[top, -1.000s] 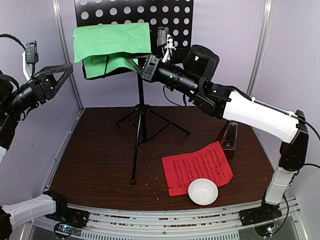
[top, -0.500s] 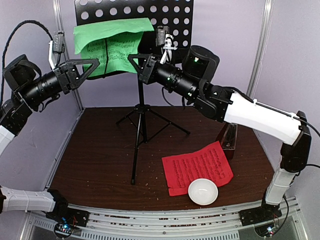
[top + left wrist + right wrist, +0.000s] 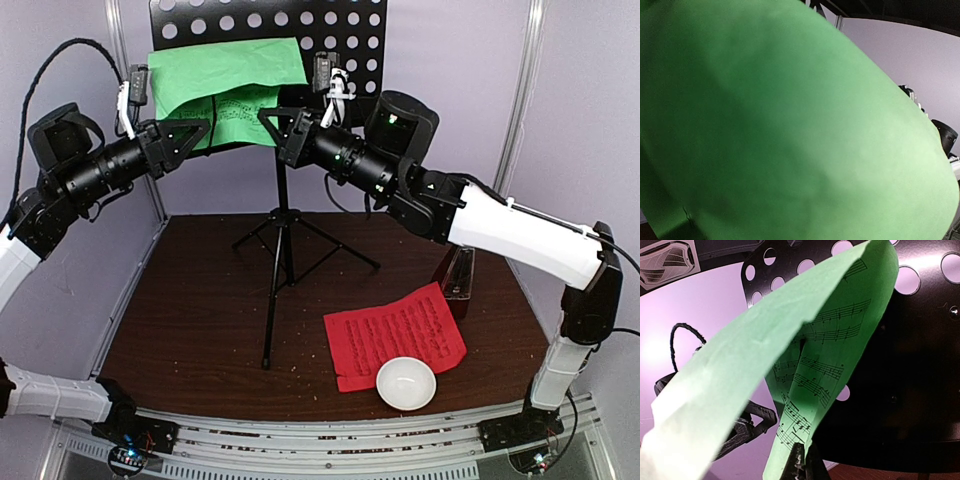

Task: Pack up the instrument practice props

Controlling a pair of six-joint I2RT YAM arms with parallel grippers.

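A green sheet [image 3: 228,72] was seen folded over on the black stand [image 3: 340,30], its lower edge pinched in the closed jaws of the right gripper [image 3: 266,118]. The left gripper [image 3: 200,128] was held at its lower left; the state of its jaws could not be told. A red sheet [image 3: 395,335] and a metronome [image 3: 460,280] were seen on the surface [image 3: 200,300].

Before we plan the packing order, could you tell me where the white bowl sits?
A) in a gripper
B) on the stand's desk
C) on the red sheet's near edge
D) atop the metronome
C: the white bowl overlaps the near edge of the red music sheet.
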